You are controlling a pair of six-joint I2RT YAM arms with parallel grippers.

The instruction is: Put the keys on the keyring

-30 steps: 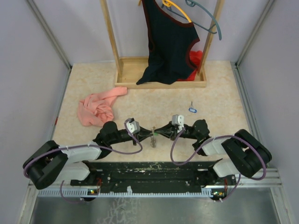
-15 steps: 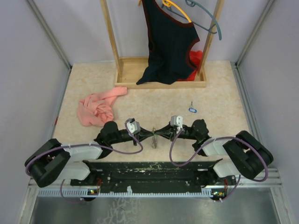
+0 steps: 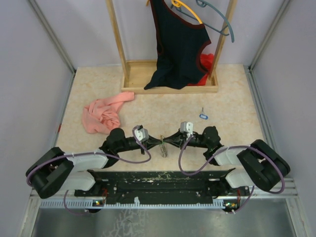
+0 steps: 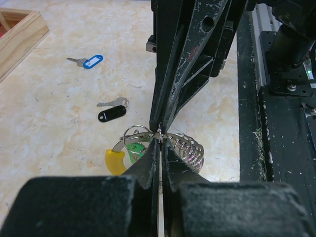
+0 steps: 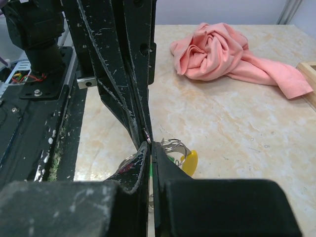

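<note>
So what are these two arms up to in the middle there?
They are working on the keyring. The left gripper and right gripper meet tip to tip, both pinched shut on its wire, near the yellow piece. A green key head shows by the loop. The blue key and black key lie loose on the table, not yet on the ring.

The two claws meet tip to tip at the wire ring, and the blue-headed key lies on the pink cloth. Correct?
Not on the pink cloth: the small metal key with the blue plastic head lies directly on the beige tabletop, as the left wrist view shows. The rest holds.
</note>
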